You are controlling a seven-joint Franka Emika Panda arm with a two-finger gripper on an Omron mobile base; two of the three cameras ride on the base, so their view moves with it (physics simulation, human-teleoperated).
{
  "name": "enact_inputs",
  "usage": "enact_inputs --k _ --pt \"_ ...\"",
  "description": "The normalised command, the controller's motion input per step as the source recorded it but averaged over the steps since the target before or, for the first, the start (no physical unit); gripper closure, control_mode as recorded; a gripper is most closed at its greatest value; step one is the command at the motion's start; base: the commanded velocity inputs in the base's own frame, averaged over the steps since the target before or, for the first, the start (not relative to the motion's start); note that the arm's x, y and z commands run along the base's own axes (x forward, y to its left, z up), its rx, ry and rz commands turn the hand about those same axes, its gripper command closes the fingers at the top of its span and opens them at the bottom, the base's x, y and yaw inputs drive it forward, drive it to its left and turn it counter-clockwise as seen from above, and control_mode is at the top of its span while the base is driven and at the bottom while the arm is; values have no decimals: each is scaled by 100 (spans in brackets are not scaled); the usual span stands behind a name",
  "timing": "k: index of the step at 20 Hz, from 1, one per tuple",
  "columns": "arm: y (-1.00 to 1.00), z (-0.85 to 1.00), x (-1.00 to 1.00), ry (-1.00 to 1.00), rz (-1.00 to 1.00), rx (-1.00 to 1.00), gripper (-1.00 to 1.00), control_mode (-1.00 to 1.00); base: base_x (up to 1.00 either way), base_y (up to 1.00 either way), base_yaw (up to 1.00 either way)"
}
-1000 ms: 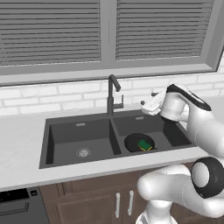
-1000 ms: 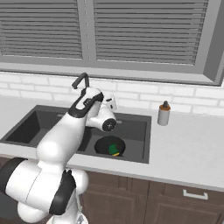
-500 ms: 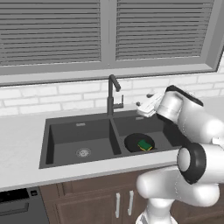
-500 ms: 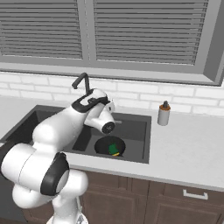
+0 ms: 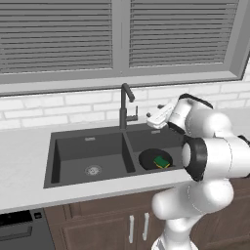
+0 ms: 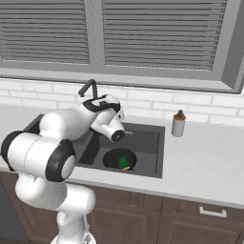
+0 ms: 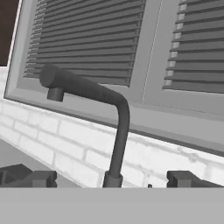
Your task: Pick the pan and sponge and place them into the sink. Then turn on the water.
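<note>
A: What has changed since a second ago?

B: The arm has folded in closer. The gripper (image 5: 152, 118) has swung left from over the right basin toward the faucet (image 5: 125, 108). Pan and sponge haven't moved.

A: Pose now?

B: Elbow bent high over the right side of the sink (image 5: 89, 141), wrist turned sideways, hand held level above the back rim, just beside the faucet's base and short of touching it. The right base view has the gripper (image 6: 117, 113) sitting right of the faucet (image 6: 89, 88).

A: Fingers?

B: Apart. In the hand view the two dark fingertips (image 7: 37, 178) sit wide at the bottom edge, with the faucet (image 7: 114, 131) stem rising between them, nothing clamped.

A: Task things?

B: Pan (image 5: 152, 159) lies in the right basin, sponge (image 5: 161, 161) in it, green side up. Right base view shows the same, pan (image 6: 116, 159) with sponge (image 6: 124, 163).

A: Anything one view adds?

B: Left base view shows the left basin with its drain (image 5: 93, 170). Right base view shows the soap bottle (image 6: 178, 124) on the counter (image 6: 205, 157) right of the sink. Hand view gets the window blinds (image 7: 131, 39) and brick wall (image 7: 70, 148) behind the faucet.
</note>
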Motion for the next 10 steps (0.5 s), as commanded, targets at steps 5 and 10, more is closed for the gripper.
enact_inputs --k 5,10 --pt "8 -17 47 1 0 0 -100 -100 0 0 0" --pt "6 -18 57 3 0 0 -100 -100 0 0 0"
